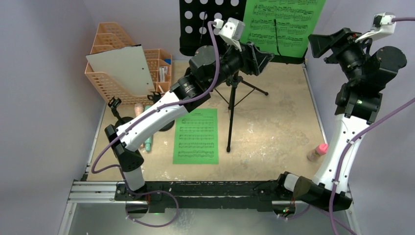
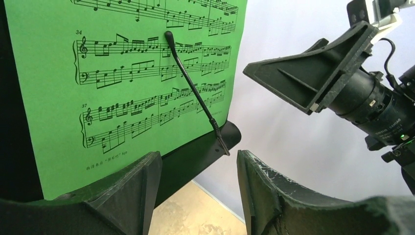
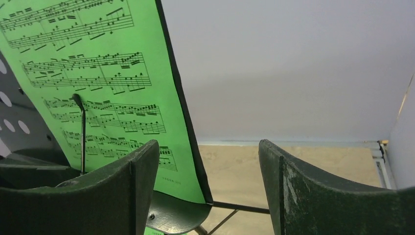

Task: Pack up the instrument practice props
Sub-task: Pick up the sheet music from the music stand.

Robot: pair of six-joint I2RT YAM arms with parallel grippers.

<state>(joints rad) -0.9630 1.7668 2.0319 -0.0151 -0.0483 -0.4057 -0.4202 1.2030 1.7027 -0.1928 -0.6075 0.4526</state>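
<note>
Left tool (image 2: 198, 161) spread wide, empty, just in front of music desk (image 1: 192, 43) ledge, below green page (image 2: 122, 88) resting there. Right tool (image 3: 209, 152) also wide, empty, at the desk's right edge. Second green page (image 1: 195, 136) flat on tabletop (image 1: 274, 127) before the desk's tripod.

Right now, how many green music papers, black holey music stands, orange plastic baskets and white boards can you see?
Green sheet-music pages: 2
Black hole-punched music stand: 1
Orange mesh file organizer: 1
Grey-white board: 1
Total: 5
</note>
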